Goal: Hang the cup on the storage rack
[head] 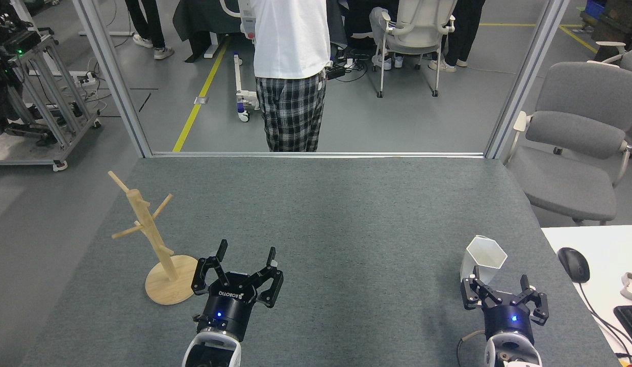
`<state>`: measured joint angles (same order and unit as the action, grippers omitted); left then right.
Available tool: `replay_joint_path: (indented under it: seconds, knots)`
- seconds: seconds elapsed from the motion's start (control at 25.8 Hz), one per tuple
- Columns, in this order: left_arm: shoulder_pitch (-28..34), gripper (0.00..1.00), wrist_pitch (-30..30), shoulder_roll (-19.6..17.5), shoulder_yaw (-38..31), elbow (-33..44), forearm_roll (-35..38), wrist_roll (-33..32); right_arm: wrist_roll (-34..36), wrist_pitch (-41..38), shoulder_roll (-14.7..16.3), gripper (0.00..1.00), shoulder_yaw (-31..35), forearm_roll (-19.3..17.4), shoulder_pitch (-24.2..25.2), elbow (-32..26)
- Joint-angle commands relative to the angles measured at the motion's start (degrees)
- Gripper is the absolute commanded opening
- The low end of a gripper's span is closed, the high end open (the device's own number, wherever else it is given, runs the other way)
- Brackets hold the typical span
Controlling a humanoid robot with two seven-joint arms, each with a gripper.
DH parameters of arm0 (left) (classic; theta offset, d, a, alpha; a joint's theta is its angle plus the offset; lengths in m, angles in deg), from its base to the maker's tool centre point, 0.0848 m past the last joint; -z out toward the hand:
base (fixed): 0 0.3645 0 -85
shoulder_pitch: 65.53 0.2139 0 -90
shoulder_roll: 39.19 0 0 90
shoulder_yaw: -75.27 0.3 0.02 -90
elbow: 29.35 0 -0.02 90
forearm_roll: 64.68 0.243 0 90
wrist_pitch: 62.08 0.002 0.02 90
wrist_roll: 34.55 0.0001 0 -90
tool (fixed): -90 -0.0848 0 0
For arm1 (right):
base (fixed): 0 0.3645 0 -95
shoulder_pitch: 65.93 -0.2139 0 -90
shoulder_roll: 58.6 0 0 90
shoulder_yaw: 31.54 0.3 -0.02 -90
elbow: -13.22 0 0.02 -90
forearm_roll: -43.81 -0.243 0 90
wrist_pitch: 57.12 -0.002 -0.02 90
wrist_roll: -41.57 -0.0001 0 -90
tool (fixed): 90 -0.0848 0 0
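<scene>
A white faceted cup (482,261) with a hexagonal rim stands upright on the grey table near its right edge. My right gripper (498,281) sits just in front of the cup, fingers spread open, nothing between them. The wooden storage rack (152,239), a slim post with angled pegs on a round disc base, stands at the left of the table. My left gripper (246,252) is open just right of the rack's base and holds nothing.
A person in a white shirt and plaid trousers (293,76) stands beyond the table's far edge. A grey chair (576,148) is at the right. A white desk with a mouse (573,264) and keyboard borders the table's right side.
</scene>
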<state>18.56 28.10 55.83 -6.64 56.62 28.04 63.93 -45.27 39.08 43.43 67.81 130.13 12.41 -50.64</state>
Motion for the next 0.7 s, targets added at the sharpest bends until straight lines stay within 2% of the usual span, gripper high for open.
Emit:
replay_joint_path:
  seconds: [0.0, 0.19, 0.5, 0.66]
  knots:
    - [-0.2, 0.99, 0.0, 0.0, 0.0, 0.1, 0.0, 0.0, 0.0, 0.0, -0.2, 0.99, 0.0, 0.0, -1.4, 2.4]
    - [-0.2, 0.99, 0.0, 0.1, 0.0, 0.0, 0.0, 0.0, 0.0, 0.0, 0.0, 0.99, -0.1, 0.1, -5.3, 7.9]
    - [0.3, 0.99, -0.1, 0.0, 0.2, -0.1, 0.3, 0.0, 0.1, 0.0, -0.1, 0.99, -0.3, 0.1, -6.2, 10.4]
    - [0.2, 0.99, -0.1, 0.0, 0.2, -0.3, 0.4, 0.0, 0.2, 0.0, 0.1, 0.99, -0.3, 0.0, -8.9, 13.9]
